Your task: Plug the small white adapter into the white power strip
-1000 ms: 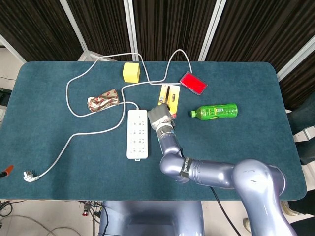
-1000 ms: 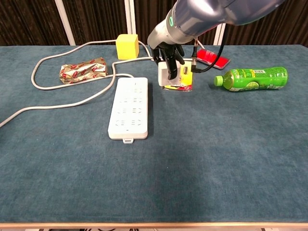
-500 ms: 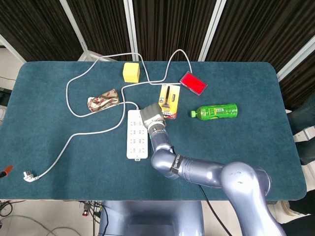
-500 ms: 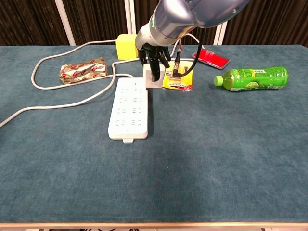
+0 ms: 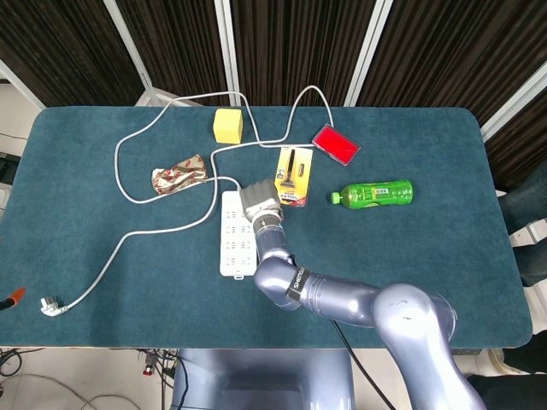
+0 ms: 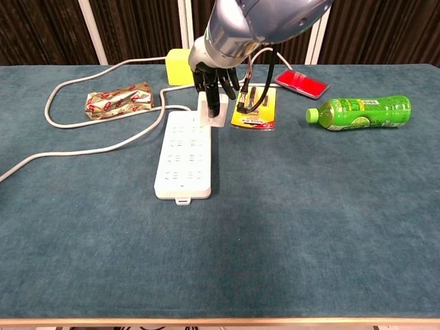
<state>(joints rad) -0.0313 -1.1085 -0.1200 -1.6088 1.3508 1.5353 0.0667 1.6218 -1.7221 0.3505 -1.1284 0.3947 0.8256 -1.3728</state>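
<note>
**Adapter carried over the strip's far end**

The small white adapter [image 6: 213, 110] was off the table, clasped from above in the right hand [image 6: 214, 81], dark fingers [image 6: 221, 88] wrapped down its sides. It hung just over the far right corner of the white power strip [image 6: 183, 155]; whether the prongs touched a socket could not be told. From the head view the hand [image 5: 260, 203] hid the adapter entirely.

Judgement: a light, rigid plastic block, smooth-sided and liable to twist in a loose hold. Best held across its flat sides, prongs kept square to the sockets. The strip, light as well, may skid under a slanted push.

Just right of the hand lay a yellow carded pack [image 6: 256, 110]; further right, a red case [image 6: 303, 83] and a green bottle [image 6: 360, 112] on its side. Beyond the hand sat a yellow block [image 6: 181, 66]; to its left, a foil wrapper [image 6: 118, 100] and the looping white cord [image 6: 62, 152].

The left hand was not in view.
</note>
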